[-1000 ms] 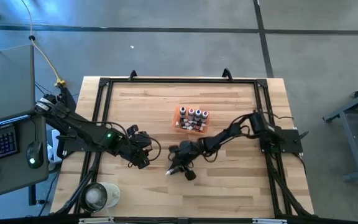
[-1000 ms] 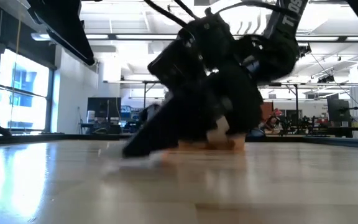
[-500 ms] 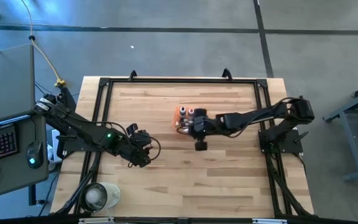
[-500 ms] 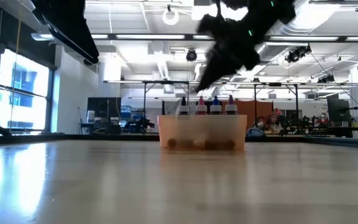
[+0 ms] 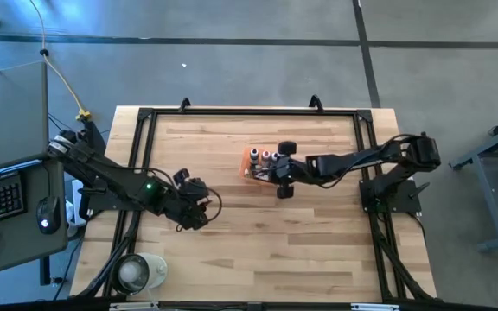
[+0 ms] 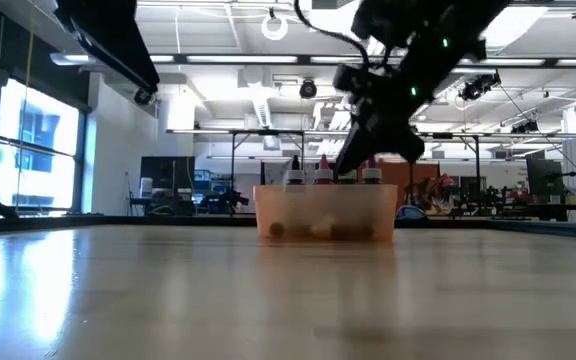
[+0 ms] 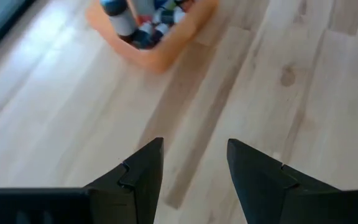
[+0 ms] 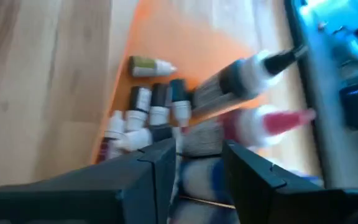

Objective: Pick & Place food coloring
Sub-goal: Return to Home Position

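Note:
The orange tray (image 5: 251, 157) sits mid-table, toward the far side, with several food coloring bottles (image 8: 157, 99) in it, some upright, some lying. In the low view their dark and pinkish caps (image 6: 320, 165) stick up over the tray wall (image 6: 308, 212). My right gripper (image 5: 282, 170) hangs over the tray's right part, fingers pointing down (image 6: 366, 152). It appears part open over a whitish bottle with blue on it (image 8: 196, 175). My left gripper (image 5: 197, 206) waits open, left of the tray, over bare wood (image 7: 191, 146). My right gripper holds nothing between its two fingers, coming from above and pointing down. The bottle rests in the tray.
A white round cup-like object (image 5: 137, 270) stands at the table's near left corner. A black frame (image 5: 249, 112) runs around the tabletop. Bare wood lies open on the near half (image 5: 266, 250). A keyboard and a mouse sit on a desk off the left edge.
My right gripper rose from the table's near-middle, swung toward the far edge to above the tray, then came down closer over the tray's right part. The white bottle tip seen at its fingers on the wood left the table with it.

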Controlling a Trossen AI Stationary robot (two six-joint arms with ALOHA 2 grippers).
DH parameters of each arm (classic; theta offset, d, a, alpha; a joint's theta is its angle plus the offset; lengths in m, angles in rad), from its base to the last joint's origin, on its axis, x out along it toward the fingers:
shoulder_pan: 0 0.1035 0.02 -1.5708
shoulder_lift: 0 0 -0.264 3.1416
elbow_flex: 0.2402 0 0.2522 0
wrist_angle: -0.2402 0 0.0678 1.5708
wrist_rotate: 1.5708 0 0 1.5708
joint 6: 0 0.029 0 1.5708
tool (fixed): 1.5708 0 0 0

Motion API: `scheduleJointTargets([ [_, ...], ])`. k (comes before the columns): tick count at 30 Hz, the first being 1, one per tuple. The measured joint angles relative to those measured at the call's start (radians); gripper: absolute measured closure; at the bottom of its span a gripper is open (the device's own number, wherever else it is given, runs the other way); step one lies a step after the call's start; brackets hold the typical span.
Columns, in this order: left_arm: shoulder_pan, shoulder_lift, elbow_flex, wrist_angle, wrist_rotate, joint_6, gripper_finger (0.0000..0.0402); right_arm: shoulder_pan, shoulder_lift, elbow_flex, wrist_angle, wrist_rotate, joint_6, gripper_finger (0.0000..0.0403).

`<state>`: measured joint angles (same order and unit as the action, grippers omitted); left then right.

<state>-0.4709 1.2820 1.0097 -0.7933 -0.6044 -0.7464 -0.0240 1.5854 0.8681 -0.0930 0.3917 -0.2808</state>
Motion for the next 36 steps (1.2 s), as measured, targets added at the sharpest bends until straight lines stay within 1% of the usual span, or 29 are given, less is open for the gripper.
scheduleJointTargets([
  [2, 0.0, -0.013, 0.044, -0.076, -0.014, -0.003, 0.0227, 0.018, -0.016, 0.069, -0.102, 0.052, -0.071, 0.0275],
  [4, 0.0, -0.039, 0.096, -0.201, -0.046, -0.003, 0.0227, 0.044, -0.041, 0.156, -0.23, 0.129, -0.138, 0.0273],
  [6, 0.0, -0.075, 0.155, -0.321, -0.085, -0.01, 0.0227, 0.073, -0.075, 0.238, -0.363, 0.187, -0.15, 0.0274],
  [7, 0.0, -0.102, 0.181, -0.385, -0.111, -0.014, 0.0227, 0.084, -0.093, 0.271, -0.417, 0.195, -0.145, 0.0275],
  [8, -0.001, -0.133, 0.199, -0.446, -0.133, -0.016, 0.0227, 0.096, -0.119, 0.297, -0.462, 0.184, -0.13, 0.0276],
  [10, 0.0, -0.202, 0.216, -0.523, -0.151, -0.005, 0.0227, 0.112, -0.181, 0.316, -0.531, 0.119, -0.09, 0.028],
  [13, -0.001, -0.336, 0.169, -0.527, -0.139, 0.044, 0.0227, 0.117, -0.317, 0.26, -0.54, -0.018, -0.024, 0.0287],
  [15, -0.001, -0.443, 0.095, -0.447, -0.113, 0.097, 0.0227, 0.108, -0.428, 0.158, -0.488, -0.1, 0.001, 0.0292],
  [17, -0.001, -0.542, -0.017, -0.299, -0.069, 0.181, 0.0227, 0.098, -0.543, 0.028, -0.382, -0.161, 0.013, 0.0296],
  [20, -0.001, -0.699, -0.229, 0.044, 0.045, 0.386, 0.0227, 0.089, -0.711, -0.177, -0.208, -0.221, 0.028, 0.03],
  [22, 0.0, -0.785, -0.371, 0.276, 0.115, 0.519, 0.0227, 0.089, -0.819, -0.29, -0.107, -0.242, 0.03, 0.0301],
  [24, 0.0, -0.851, -0.484, 0.467, 0.128, 0.624, 0.0227, 0.089, -0.923, -0.38, -0.05, -0.245, 0.03, 0.0301],
  [25, 0.0, -0.881, -0.53, 0.532, 0.128, 0.662, 0.0227, 0.089, -0.978, -0.415, -0.022, -0.245, 0.03, 0.0301],
  [27, 0.0, -0.937, -0.588, 0.58, 0.125, 0.701, 0.0227, 0.089, -1.091, -0.473, 0.022, -0.25, 0.033, 0.0301],
  [29, 0.0, -0.989, -0.615, 0.566, 0.115, 0.704, 0.0227, 0.089, -1.205, -0.519, 0.05, -0.271, 0.051, 0.0301],
  [34, 0.0, -1.148, -0.621, 0.455, 0.092, 0.745, 0.0227, 0.089, -1.463, -0.613, 0.058, -0.397, 0.1, 0.0304],
  [36, 0.0, -1.206, -0.65, 0.471, 0.087, 0.751, 0.0227, 0.089, -1.547, -0.657, 0.075, -0.428, 0.1, 0.0304],
])
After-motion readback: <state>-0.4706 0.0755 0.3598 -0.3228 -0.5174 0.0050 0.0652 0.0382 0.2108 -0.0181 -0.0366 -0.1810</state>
